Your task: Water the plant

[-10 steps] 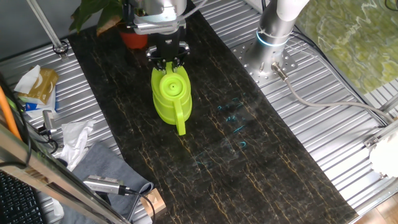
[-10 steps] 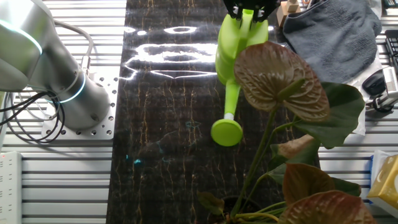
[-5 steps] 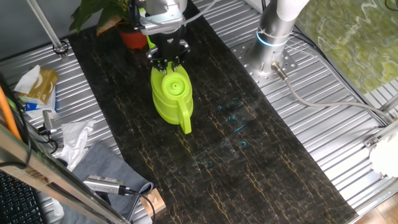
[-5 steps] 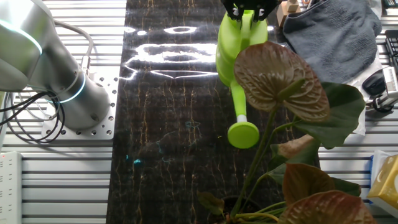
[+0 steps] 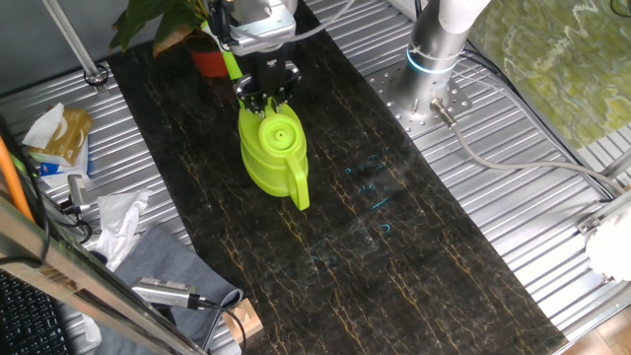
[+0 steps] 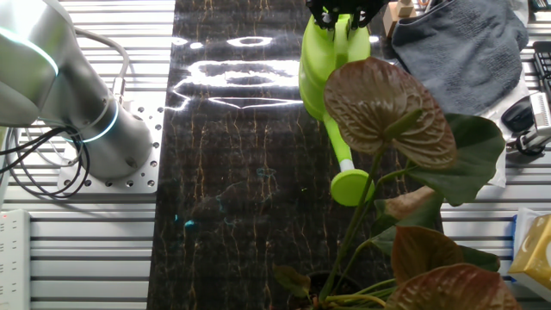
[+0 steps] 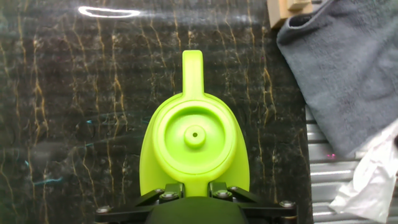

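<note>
On the left of the other fixed view the arm's grey base (image 6: 77,112) stands on the ribbed metal frame beside the dark marbled worktop (image 6: 232,172). Further right, the lime-green plastic watering can (image 5: 270,148) is held above that worktop, its spout (image 6: 343,155) running toward the small potted plant with broad dark green pointed leaves (image 6: 387,112), the rose head (image 6: 353,187) just beside the stem. The gripper (image 5: 266,96) has its jaws closed on the can at the spout end. The plant stands at the worktop's near end, in front of the gripper. At right lies a grey cloth (image 7: 342,68).
</note>
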You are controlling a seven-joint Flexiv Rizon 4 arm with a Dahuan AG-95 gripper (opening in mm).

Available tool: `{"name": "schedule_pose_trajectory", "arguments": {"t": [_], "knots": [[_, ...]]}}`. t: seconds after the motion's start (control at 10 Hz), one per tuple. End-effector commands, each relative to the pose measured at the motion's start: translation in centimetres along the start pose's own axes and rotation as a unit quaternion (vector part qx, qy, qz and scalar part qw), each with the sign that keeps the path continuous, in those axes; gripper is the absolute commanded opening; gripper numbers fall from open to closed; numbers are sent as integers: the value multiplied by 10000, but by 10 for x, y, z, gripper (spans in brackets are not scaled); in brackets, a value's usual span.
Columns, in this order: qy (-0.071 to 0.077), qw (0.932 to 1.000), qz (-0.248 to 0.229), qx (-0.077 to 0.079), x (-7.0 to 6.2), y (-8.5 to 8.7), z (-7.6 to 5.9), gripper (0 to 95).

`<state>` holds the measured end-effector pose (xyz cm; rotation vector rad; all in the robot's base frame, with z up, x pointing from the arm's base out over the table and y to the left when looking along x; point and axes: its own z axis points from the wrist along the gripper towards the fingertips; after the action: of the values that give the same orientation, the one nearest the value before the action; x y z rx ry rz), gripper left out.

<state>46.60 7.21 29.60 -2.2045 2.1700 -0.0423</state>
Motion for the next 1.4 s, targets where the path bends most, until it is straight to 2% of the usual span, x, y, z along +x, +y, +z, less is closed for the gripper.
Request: {"name": "schedule_pose_trajectory", "arguments": {"t": [0.1, 1.4], "knots": [[-8, 10000, -56, 11, 0, 0, -1, 0], [-66, 10000, -11, 3, 0, 0, -1, 0]]}}
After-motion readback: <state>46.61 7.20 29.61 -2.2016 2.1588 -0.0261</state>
